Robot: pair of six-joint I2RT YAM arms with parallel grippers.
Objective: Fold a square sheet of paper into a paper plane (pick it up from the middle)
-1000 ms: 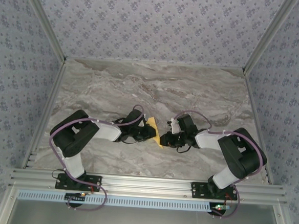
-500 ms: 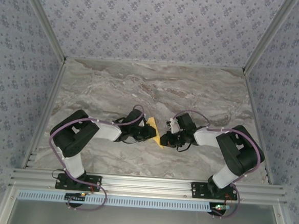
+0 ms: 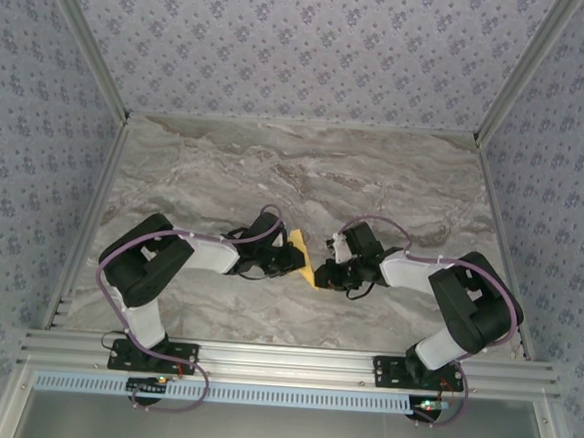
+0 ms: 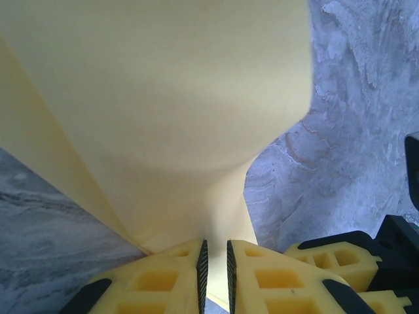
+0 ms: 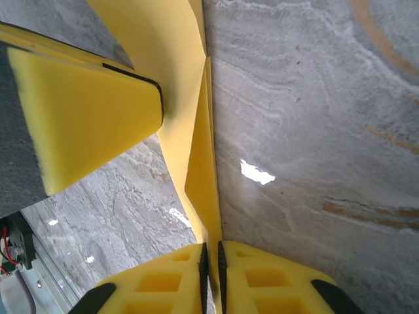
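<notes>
right claw (image 5: 211, 248) nudged in | paper (image 5: 186, 98) likely folded | left claw (image 4: 215, 247) opposite

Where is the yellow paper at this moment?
In the top view the yellow paper is near the middle of the marble table, pinched between the left gripper on its left and the right gripper on its right.

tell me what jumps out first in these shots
The folded yellow paper catches the eye at once, a bright sliver between the two arms at the middle of the grey marble table. The left end effector and the right end effector pinch it from opposite sides, jaws shut on the thin sheet. In the wrist views the paper rises in creased yellow panels just ahead of the pads.
</notes>
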